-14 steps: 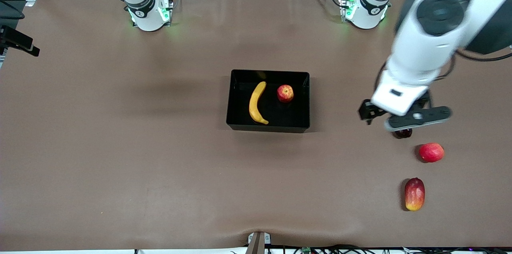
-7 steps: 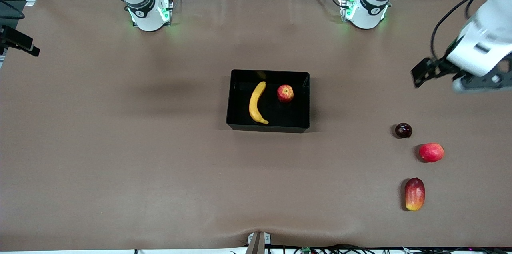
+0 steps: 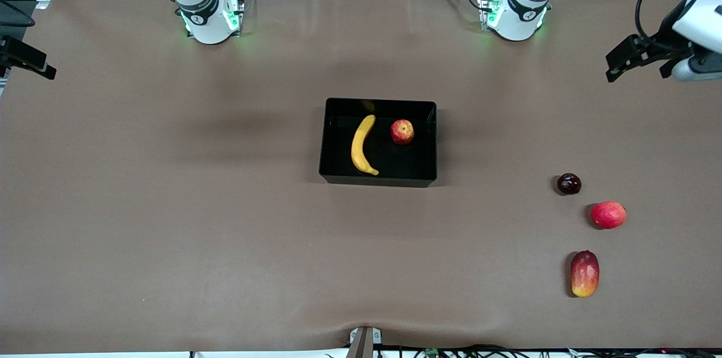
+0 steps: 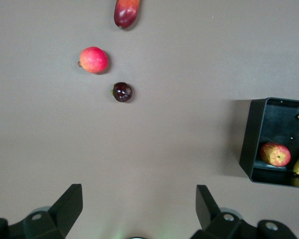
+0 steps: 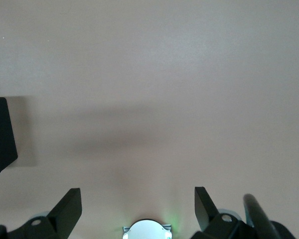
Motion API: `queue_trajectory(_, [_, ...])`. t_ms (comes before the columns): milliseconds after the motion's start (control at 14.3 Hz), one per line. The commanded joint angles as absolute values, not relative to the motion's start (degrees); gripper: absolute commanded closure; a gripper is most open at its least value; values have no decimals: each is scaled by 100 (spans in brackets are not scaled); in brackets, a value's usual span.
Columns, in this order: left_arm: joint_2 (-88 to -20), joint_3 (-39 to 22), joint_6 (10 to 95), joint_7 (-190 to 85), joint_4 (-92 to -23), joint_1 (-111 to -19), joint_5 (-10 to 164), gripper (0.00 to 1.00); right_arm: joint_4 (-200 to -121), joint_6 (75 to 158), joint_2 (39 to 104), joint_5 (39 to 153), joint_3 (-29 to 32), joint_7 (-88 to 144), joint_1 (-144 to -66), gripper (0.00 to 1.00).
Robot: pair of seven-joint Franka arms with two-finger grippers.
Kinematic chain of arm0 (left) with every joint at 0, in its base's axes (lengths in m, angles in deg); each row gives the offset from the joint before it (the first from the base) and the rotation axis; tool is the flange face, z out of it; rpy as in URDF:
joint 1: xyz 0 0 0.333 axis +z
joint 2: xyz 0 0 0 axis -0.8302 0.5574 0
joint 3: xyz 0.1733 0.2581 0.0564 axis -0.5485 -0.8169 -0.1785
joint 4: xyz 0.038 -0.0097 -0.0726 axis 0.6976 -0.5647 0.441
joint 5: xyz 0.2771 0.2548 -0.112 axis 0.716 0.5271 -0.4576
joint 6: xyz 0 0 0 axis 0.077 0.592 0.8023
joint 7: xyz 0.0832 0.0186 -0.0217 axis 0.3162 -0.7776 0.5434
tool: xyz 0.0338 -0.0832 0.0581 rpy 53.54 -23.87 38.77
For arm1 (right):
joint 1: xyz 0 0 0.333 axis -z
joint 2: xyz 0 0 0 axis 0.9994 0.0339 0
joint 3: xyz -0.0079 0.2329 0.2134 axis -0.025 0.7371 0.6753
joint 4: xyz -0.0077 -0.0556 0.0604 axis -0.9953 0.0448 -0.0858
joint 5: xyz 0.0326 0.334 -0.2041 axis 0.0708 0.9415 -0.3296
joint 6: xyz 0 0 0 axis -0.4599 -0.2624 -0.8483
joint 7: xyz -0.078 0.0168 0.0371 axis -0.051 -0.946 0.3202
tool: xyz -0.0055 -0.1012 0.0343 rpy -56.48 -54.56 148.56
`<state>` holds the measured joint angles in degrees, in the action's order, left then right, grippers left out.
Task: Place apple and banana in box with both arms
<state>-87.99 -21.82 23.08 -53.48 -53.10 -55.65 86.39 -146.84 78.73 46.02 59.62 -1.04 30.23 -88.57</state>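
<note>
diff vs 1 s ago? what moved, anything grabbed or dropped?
Only the left arm moved: its left pincer, open and empty, lifted from over the dark maroon fruit and swung away toward the left arm's end of the table. Nothing grabbed or released. Unchanged: banana and apple in the box, pinkish-red fruit, mango. Right pincer open, waiting.

Glossy black plastic box [image 3: 378,179] on matt, smooth brown table cover [image 3: 169,206].

Both arms are lifted high over the worktop, and the left pincer [image 4: 138,209] and right pincer [image 5: 138,209] hang wide open, holding nothing.
</note>
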Motion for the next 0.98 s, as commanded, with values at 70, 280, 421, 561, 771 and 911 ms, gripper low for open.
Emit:
queue_trajectory(70, [-8869, -2294, 2385, -5208, -5482, -5630, 8536, 0, -14637, 7854, 4567, 6007, -9, 3104, -8770, 0])
queue_trajectory(280, [-8860, -2145, 2393, -5296, -5473, -5630, 8589, 0, -14628, 7854, 4567, 6007, -9, 3113, -8770, 0])
queue_trajectory(421, [-8860, -2144, 2402, -5296, -5464, -5630, 8597, 0, -14628, 7854, 4567, 6007, -9, 3104, -8753, 0])
queue_trajectory(561, [-8860, -2144, 2393, -5305, -5429, -5630, 8729, 0, -14628, 7854, 4567, 6007, -9, 3104, -8753, 0])
queue_trajectory(771, [-8868, -2136, 2358, -5305, -5341, -5604, 8756, 0, -14628, 7854, 4567, 6007, -9, 3104, -8762, 0])
queue_trajectory(911, [-8851, -2171, 2350, -5270, -5245, -5568, 8747, 0, -14628, 7854, 4576, 6007, -9, 3104, -8753, 0])
